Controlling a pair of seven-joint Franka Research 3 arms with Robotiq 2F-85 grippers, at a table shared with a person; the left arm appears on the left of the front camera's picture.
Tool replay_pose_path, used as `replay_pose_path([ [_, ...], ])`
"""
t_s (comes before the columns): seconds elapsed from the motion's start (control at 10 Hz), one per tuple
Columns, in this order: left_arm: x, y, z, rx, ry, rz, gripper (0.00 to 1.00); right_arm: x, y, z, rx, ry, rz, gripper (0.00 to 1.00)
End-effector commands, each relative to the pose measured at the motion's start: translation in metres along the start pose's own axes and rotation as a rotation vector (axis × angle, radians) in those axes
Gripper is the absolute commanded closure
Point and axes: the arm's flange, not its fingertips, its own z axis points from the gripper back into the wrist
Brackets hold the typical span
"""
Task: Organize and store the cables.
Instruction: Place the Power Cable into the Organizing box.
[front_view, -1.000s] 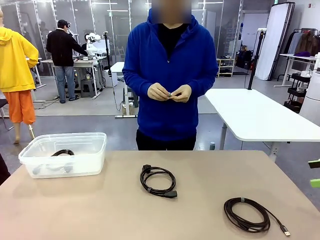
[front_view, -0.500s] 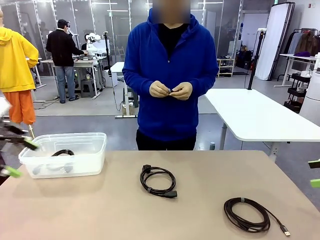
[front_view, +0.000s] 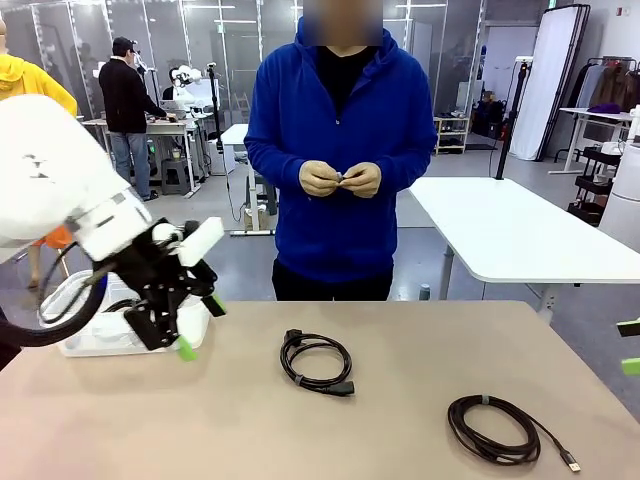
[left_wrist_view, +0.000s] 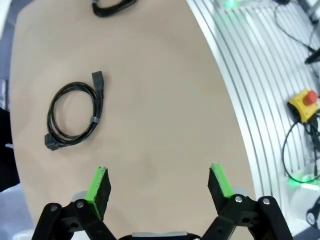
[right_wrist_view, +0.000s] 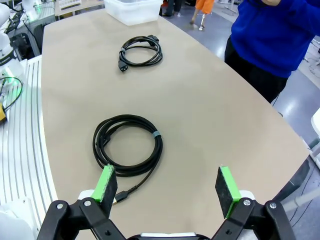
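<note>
- Beige tabletop (front_view: 420, 340): carries two loose coils, well apart; smooth-looking, so risk of pushing a coil along it rather than lifting it.
- White left arm (front_view: 50, 170): reaches in from the left, in front of the clear plastic bin (front_view: 95, 343); risk of knocking the bin on a careless swing.
- Larger black coiled cable with a pale tie (front_view: 483, 400): lies near the right front, plug tail trailing out; risk of the tail snagging or hanging over the bin's rim.
- Smaller black coiled cable (front_view: 286, 362): lies mid-tabletop, nearer the bin; risk of unwinding if pinched by a single loop.
- Left end effector (front_view: 200, 327): spread wide, empty, hovering beside the bin.
- Right end effector (right_wrist_view: 167, 185): spread wide, empty, above the tabletop near the larger coil.
</note>
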Motion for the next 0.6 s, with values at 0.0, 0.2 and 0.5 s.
replay_pose_path([
  [0.0,0.014,0.019,-0.017,-0.022,0.033,0.102,0.01,0.002,0.002,0.001,0.008,0.005,-0.013,0.0],
  [0.2,0.027,0.036,-0.046,-0.03,0.086,0.142,0.01,0.002,0.002,0.001,0.008,0.005,-0.013,0.0],
  [0.5,0.023,0.028,-0.051,-0.051,0.063,0.132,0.01,0.002,0.002,0.001,0.008,0.005,-0.013,0.0],
])
